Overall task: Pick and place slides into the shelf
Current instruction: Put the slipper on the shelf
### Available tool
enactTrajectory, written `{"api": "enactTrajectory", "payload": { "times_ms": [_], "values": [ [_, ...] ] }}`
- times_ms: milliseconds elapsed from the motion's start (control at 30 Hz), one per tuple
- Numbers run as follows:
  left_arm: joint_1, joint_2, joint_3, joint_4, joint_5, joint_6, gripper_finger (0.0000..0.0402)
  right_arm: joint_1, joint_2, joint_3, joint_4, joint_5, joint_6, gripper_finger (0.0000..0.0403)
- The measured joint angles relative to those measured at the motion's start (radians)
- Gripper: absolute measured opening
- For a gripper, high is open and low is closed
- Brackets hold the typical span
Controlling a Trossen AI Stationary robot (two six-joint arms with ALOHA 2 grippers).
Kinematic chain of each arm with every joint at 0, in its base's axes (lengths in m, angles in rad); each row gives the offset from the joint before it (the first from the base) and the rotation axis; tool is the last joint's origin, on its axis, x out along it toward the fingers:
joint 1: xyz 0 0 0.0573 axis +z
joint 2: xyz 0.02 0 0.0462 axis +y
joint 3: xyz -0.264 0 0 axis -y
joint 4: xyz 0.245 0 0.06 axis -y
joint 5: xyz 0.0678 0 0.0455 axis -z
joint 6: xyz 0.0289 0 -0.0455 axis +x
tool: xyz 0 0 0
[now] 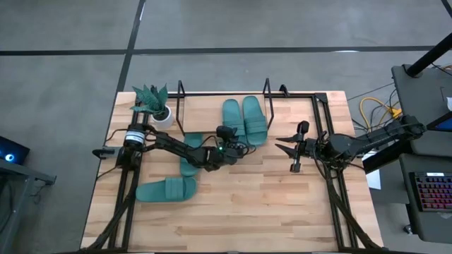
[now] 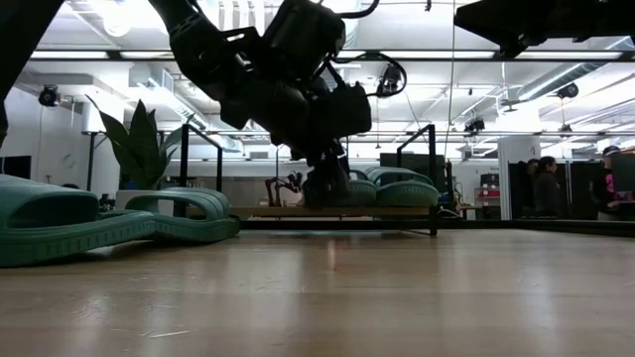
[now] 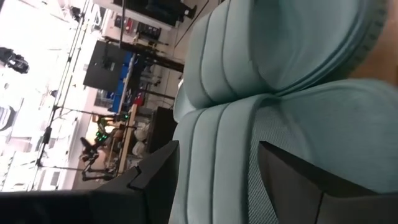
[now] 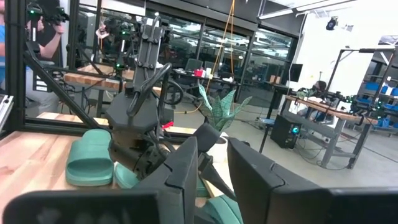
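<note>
Two teal slides lie side by side on the shelf (image 1: 201, 121), soles on its light board: the right one (image 1: 254, 118) and the left one (image 1: 231, 114). My left gripper (image 1: 226, 135) (image 3: 217, 144) is at the left one's near end and part open. In the low view it reaches down to the shelf board (image 2: 278, 211), next to the pair (image 2: 397, 184). Two more slides lie flat on the table: one (image 1: 166, 189) near the left edge, one (image 1: 189, 167) partly under my left arm. My right gripper (image 1: 277, 144) (image 4: 211, 146) hovers right of the shelf, slightly open and holding nothing. My left gripper is at the left slide's near end (image 1: 229, 129), coming from the near side and slanting down. One finger (image 3: 158, 180) lies along the slide's outer side by the ribbed strap (image 3: 202, 155). The other finger (image 3: 292, 180) is over the textured footbed. The slide rests on the shelf board.
A small potted plant (image 1: 152, 102) stands at the table's far left corner, left of the shelf's black wire frame (image 1: 181, 92). In the low view, the two table slides (image 2: 60, 223) (image 2: 189, 213) fill the left foreground. Bare wood lies across the table's near half. People stand in the room behind.
</note>
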Motion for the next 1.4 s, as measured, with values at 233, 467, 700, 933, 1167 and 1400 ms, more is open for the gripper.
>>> {"api": "enactTrajectory", "payload": {
  "times_ms": [233, 467, 700, 933, 1167, 1400],
  "values": [
    [-0.021, -0.013, 0.0, -0.001, 0.008, 0.0, 0.0201, 0.0, 0.0, 0.0, 0.0, 0.0, 0.001, 0.0091],
    [-0.062, -0.084, -0.007, -0.012, -0.007, 0.0, 0.0201, 0.0, 0.0, 0.0, 0.0, 0.0, 0.001, 0.009],
    [-0.15, -0.185, -0.033, -0.04, -0.035, -0.011, 0.0201, 0.002, 0.0, 0.0, -0.005, 0.0, 0.003, 0.0079],
    [-0.242, -0.308, -0.031, -0.348, -0.02, -0.28, 0.0201, 0.002, 0.0, 0.0, -0.008, 0.0, 0.003, 0.0077],
    [-0.284, -0.438, -0.036, -0.788, 0.195, -0.749, 0.0201, 0.002, 0.001, 0.0, -0.009, 0.0, 0.002, 0.0088],
    [-0.284, -0.498, -0.036, -1.026, 0.527, -1.071, 0.0201, 0.002, 0.001, 0.0, -0.012, 0.0, 0.0, 0.0093]
  ]
}}
